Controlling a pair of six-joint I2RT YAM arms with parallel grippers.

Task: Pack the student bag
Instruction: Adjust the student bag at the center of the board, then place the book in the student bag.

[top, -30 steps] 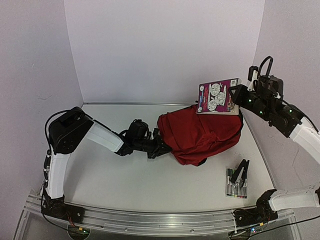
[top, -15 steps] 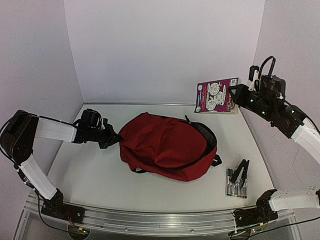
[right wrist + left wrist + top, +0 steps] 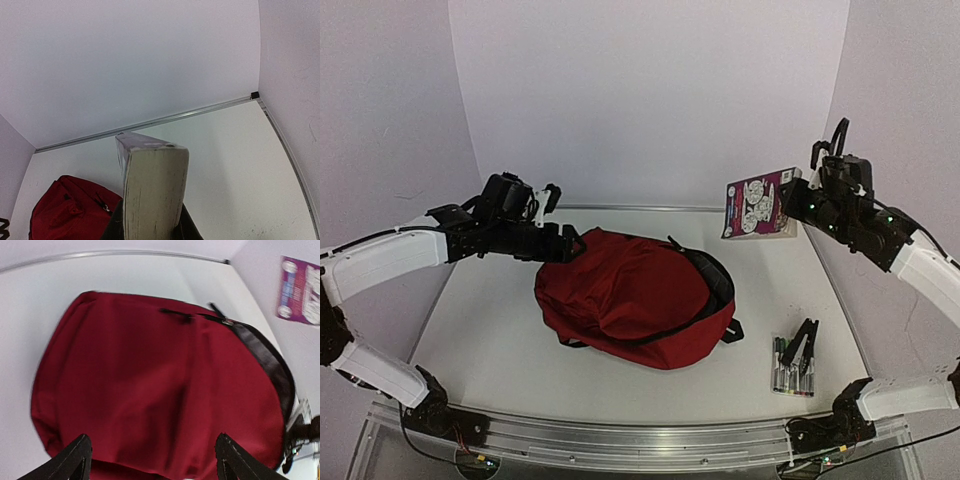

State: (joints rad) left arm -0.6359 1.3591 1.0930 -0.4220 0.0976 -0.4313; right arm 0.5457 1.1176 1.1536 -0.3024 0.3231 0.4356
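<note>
**Q:** Top external view first: where does the student bag point(image 3: 635, 310) lie?

**A:** Flat in the middle of the bench point(image 3: 480, 350). Its black-lined mouth is turned toward my right side.

**Q:** And your left hand?

**A:** My left hand point(image 3: 568, 243) hangs at the bag's far left end, close over the red cloth. Whether it touches, I cannot tell. In the left wrist view my fingers point(image 3: 75, 462) stand wide apart, released, and the bag fills the view beyond them.

**Q:** The right one?

**A:** My right hand point(image 3: 798, 203) is up near the right wall, well apart from the bag. It is clenched on a purple-covered book point(image 3: 758, 205), held upright. A pack of markers point(image 3: 790, 375) and black clips point(image 3: 804, 345) lie on the bench near the bag's right end.
</note>
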